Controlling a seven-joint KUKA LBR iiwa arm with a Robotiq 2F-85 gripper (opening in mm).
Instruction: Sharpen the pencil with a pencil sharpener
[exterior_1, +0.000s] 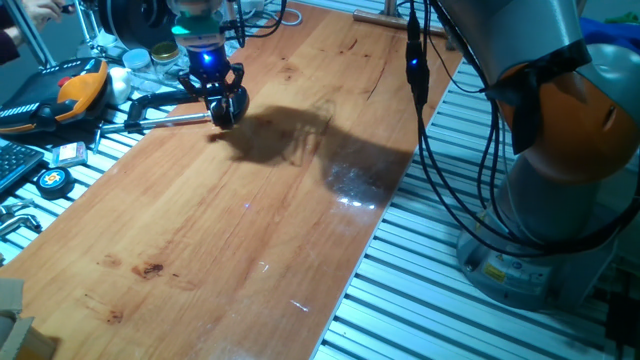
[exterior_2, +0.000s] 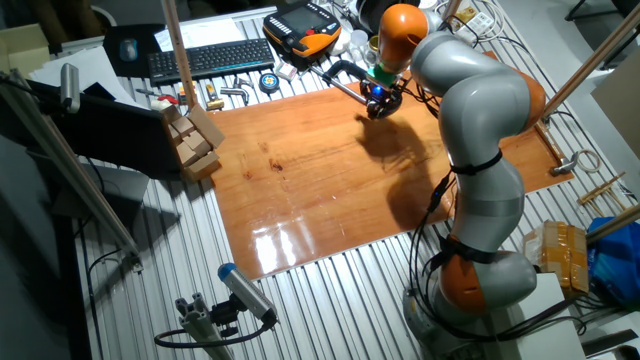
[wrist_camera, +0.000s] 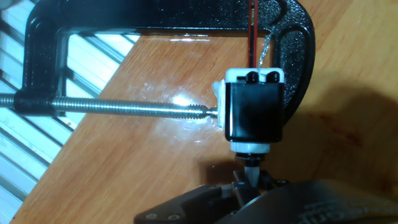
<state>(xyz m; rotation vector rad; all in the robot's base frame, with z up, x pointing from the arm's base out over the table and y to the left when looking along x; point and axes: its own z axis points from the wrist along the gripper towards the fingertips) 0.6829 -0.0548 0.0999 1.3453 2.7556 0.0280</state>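
In the hand view the pencil sharpener (wrist_camera: 254, 115), a small black body with white ends, is pinched between the silver screw (wrist_camera: 124, 107) and the jaw of a black C-clamp (wrist_camera: 292, 50) on the wooden table. My gripper (wrist_camera: 250, 185) sits just below it, partly open at a short pencil (wrist_camera: 250, 167) whose tip is at the sharpener's opening. In one fixed view the gripper (exterior_1: 224, 108) is at the table's far left edge beside the clamp arm (exterior_1: 158, 100). In the other fixed view the gripper (exterior_2: 377, 106) hides the sharpener.
An orange-and-black tool (exterior_1: 78, 88), a large black spool (exterior_1: 135, 20), a tape measure (exterior_1: 52, 180) and loose tools lie beyond the table's left edge. A keyboard (exterior_2: 205, 58) and wooden blocks (exterior_2: 195, 140) are on the far side. A thin red line (wrist_camera: 253, 31) crosses the clamp.
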